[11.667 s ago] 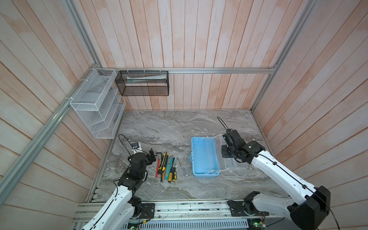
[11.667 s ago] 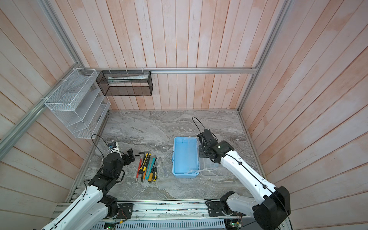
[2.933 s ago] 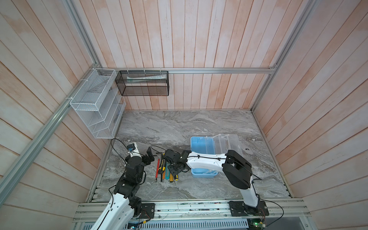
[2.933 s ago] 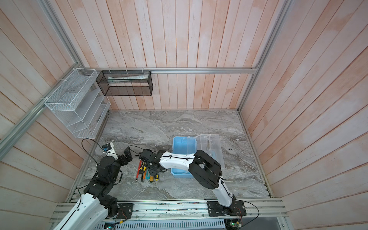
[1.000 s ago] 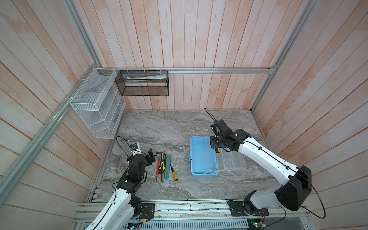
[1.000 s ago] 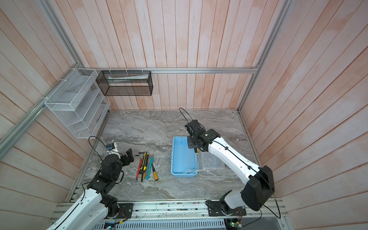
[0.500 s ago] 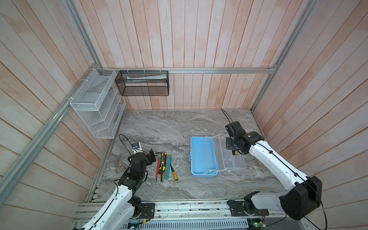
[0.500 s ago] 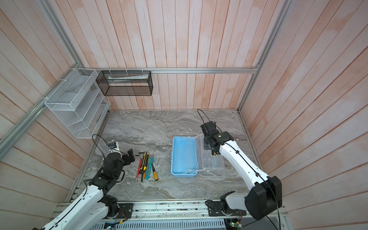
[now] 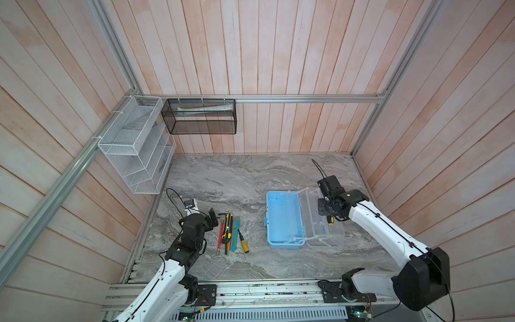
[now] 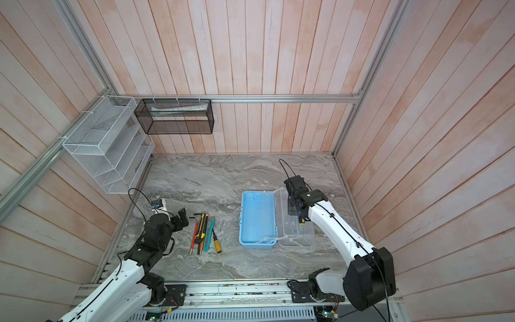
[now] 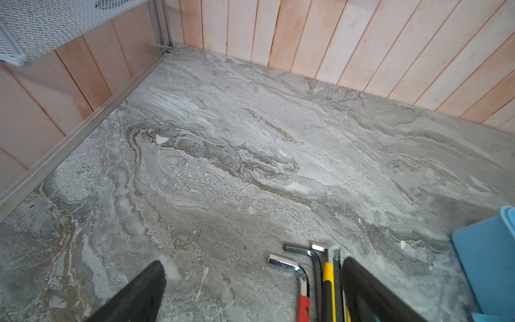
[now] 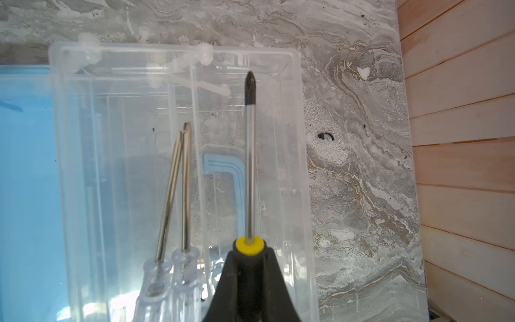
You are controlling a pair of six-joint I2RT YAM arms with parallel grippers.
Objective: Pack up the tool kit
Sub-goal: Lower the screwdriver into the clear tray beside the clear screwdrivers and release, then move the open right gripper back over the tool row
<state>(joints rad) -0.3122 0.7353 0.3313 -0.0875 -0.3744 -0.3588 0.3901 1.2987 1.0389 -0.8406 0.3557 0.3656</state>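
While a black-and-yellow Phillips screwdriver (image 12: 250, 156) was gripped by its handle between the closed fingers of the right gripper (image 12: 249, 259), its shaft was held level just above the clear lid (image 12: 125, 125) of the tool kit. The lid was laid open flat beside the light blue box (image 9: 282, 217), which was seen empty in both top views. Whether a tray insert sat in the lid could not be told.

The step in hand was judged to be the stowing of this screwdriver. The next move was expected to call for a short descent and a parting of the fingers, so that the tool would be set down inside the lid's walls, alongside the two clear-handled screwdrivers (image 12: 185, 195) already lying just beside and below the fingertips.

The left gripper (image 11: 252, 264) was held wide open and empty, low over the marble table (image 11: 223, 139), with the unpacked row just beside one finger. In that row were counted:
- two utility knives, one yellow (image 9: 229, 223) and one teal (image 9: 236, 233)
- two hex keys, one red-sleeved (image 11: 300, 276) and one dark (image 11: 313, 258)
- one yellow-handled screwdriver (image 9: 244, 244)
- what appeared to be one slim orange tool (image 10: 201, 243)

Four screwdrivers were counted in all, along with one box, one lid and two grippers.
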